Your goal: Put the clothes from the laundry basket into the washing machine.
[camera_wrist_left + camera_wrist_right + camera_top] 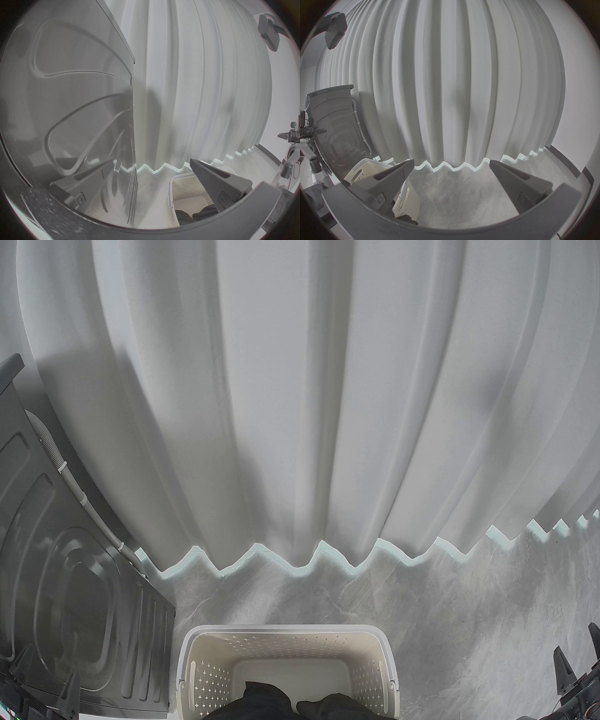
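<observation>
Because the washing machine stands at the robot's left with only a ribbed grey side panel turned toward it, and a corrugated hose running down its far edge, it cannot be told from here which face holds the door. That is the first hazard: a load carried over on a guess could meet sheet metal instead of the drum.

The left pincer hangs just beside that panel, its fingers spread apart and holding nothing. A careless swing toward the basket could scrape the panel, and one toward the far edge could snag the hose.

Centre, the cream laundry basket sits on the marble floor, just beside the machine. The dark clothes lie heaped at its near end, draped high over the rim. A shallow grab would likely pinch a single fold, letting the rest trail and drop to the floor; a deep one might catch the basket wall and drag the light basket along.

Farther right, the right pincer hovers over bare floor, well apart from the basket, fingers likewise spread and empty. It sits farthest from the machine, so any garment it takes would face the longest carry.
</observation>
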